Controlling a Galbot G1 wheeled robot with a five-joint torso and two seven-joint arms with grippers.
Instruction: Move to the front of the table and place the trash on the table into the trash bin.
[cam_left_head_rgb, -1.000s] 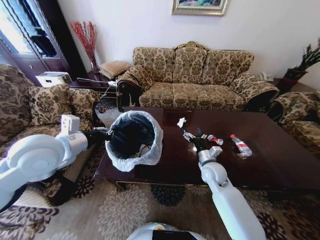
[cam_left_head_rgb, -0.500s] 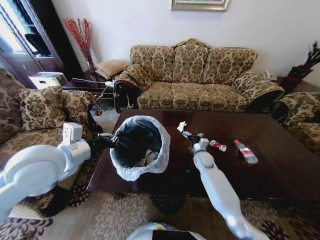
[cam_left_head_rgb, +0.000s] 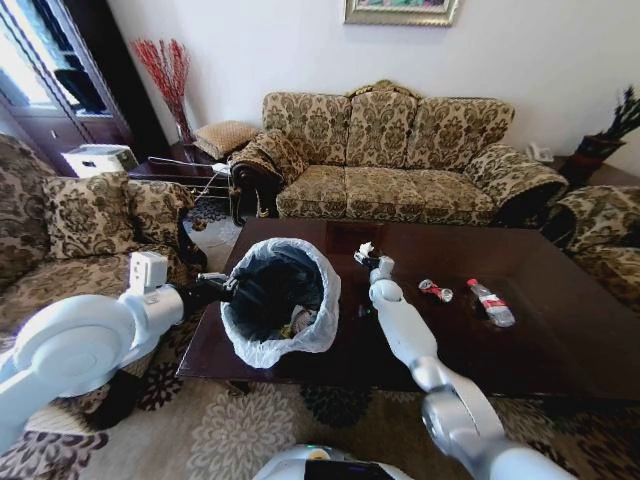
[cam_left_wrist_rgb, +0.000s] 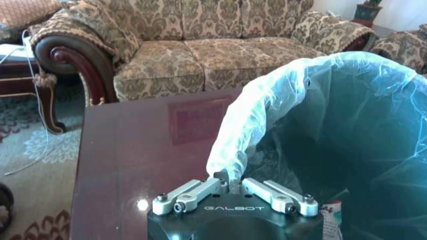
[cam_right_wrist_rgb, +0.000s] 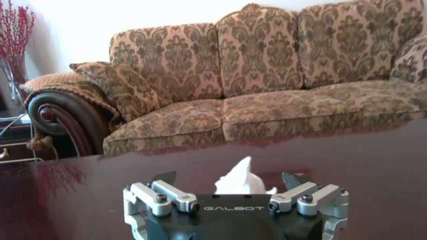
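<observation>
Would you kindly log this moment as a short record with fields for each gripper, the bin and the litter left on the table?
left gripper: shut on the bagged rim of the trash bin, holding it at the table's left end
right gripper: fingers open on either side of the crumpled white wrapper
bin contents: some scraps inside
litter on table: white wrapper, crushed red can, clear plastic bottle

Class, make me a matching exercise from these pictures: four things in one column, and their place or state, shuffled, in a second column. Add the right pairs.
1. trash bin
2. crumpled white wrapper
3. plastic bottle
4. left gripper

A. lying on the table, robot's right side
B. shut on the bag-lined rim
C. between the right gripper's open fingers
D. on the table's left end

Pairs: 1-D, 2-C, 3-A, 4-B
</observation>
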